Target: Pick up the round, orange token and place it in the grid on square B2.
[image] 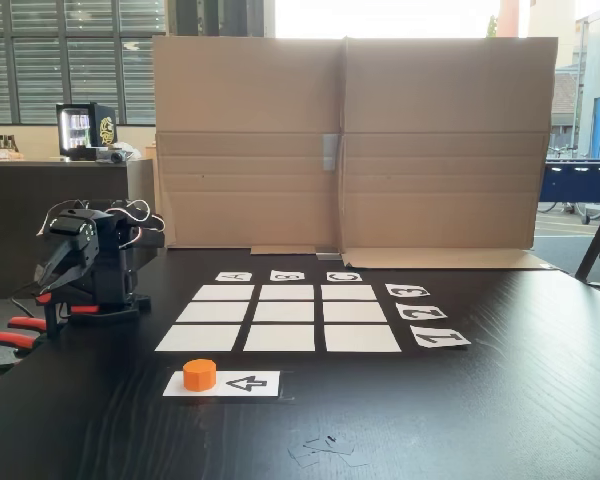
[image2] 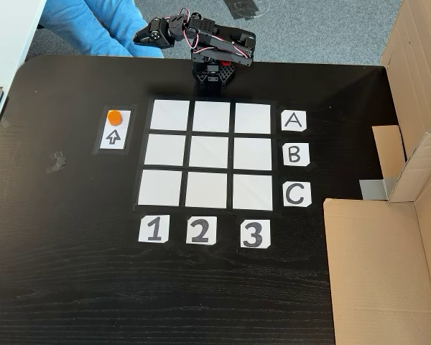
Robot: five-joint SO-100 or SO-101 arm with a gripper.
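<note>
The orange token (image: 199, 374) (image2: 114, 116) stands on the end of a white strip with a black arrow (image: 245, 383) (image2: 113, 136), just outside the grid. The grid's nine white cells are all bare, and square B2 (image: 286, 311) (image2: 209, 152) is the centre one. The black arm sits folded at the table edge beyond the A row. Its gripper (image: 43, 282) (image2: 138, 35) hangs off to the side, well away from the token, with the jaws together and nothing in them.
Letter cards A B C (image2: 294, 154) and number cards 1 2 3 (image2: 200, 231) border the grid. A cardboard wall (image: 345, 140) (image2: 388, 266) closes one side of the table. Orange-handled clamps (image: 10, 338) hold the arm's base. Blue fabric (image2: 93, 25) lies beyond the table edge.
</note>
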